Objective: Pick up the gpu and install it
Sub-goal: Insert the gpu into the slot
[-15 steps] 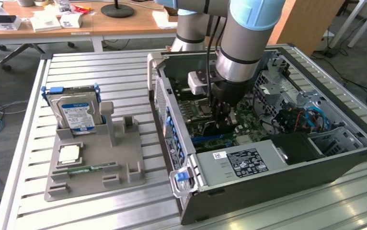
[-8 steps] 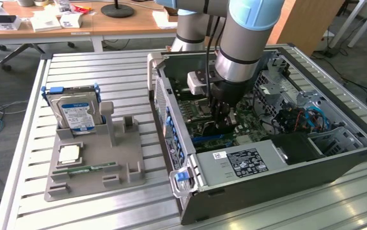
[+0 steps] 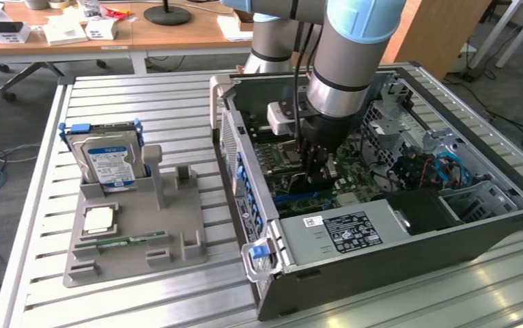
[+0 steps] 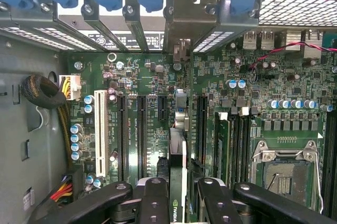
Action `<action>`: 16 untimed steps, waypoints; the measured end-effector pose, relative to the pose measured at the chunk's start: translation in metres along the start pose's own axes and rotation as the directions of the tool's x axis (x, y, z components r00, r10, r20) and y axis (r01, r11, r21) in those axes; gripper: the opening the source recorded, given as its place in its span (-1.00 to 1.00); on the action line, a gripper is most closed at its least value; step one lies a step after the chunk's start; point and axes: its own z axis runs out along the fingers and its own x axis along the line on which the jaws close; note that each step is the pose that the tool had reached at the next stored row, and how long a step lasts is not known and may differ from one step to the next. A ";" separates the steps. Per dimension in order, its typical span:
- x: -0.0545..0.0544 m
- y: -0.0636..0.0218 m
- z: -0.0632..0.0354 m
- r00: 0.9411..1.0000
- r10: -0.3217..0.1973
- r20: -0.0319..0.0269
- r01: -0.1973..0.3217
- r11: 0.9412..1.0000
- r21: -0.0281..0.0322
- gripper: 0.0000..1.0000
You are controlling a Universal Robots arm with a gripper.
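In the wrist view the gpu (image 4: pixel 178 168) is seen edge-on, standing upright over the motherboard's expansion slots (image 4: pixel 142 129). Its pale metal bracket (image 4: pixel 182 23) sits among the blue-clipped rear slot openings of the case. My gripper (image 4: pixel 181 203) is shut on the card, one black finger (image 4: pixel 154 197) on each side of it. In the exterior view the arm reaches straight down into the open computer case (image 3: pixel 243 157), with the gripper (image 3: pixel 319 171) low over the green motherboard (image 3: pixel 285 157). Whether the card's edge is fully down in a slot I cannot tell.
A grey holder (image 3: pixel 134 232) on the slatted table carries a blue-labelled hard drive (image 3: pixel 108 160), a processor chip (image 3: pixel 97 219) and a narrow green RAM stick (image 3: pixel 120 241). Inside the case are the power supply (image 3: pixel 357 229), drive cages (image 3: pixel 480 198), memory sticks (image 4: pixel 231 139) and an empty CPU socket (image 4: pixel 284 176).
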 end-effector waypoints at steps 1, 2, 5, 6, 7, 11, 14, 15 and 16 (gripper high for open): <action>0.000 0.0000 0.0000 1.000 0.000 0.000 0.000 1.000 0.000 -0.47; 0.000 0.0000 0.0000 1.000 0.000 0.000 0.000 1.000 0.000 -0.47; 0.000 0.0000 0.0001 1.000 0.000 0.001 0.000 1.000 0.005 -0.47; 0.000 0.0000 0.0001 1.000 0.000 0.001 0.000 1.000 0.005 -0.47; 0.000 0.0000 0.0000 1.000 0.000 0.001 0.000 1.000 0.005 -0.47; 0.000 0.0015 -0.0001 1.000 0.000 0.001 0.000 1.000 0.009 -0.47; 0.000 0.0021 -0.0001 1.000 0.000 0.001 0.000 1.000 0.012 -0.47; 0.000 0.0021 0.0000 1.000 -0.001 0.001 0.000 1.000 0.012 -0.47; 0.000 0.0021 -0.0001 1.000 -0.001 0.001 0.001 1.000 0.012 -0.47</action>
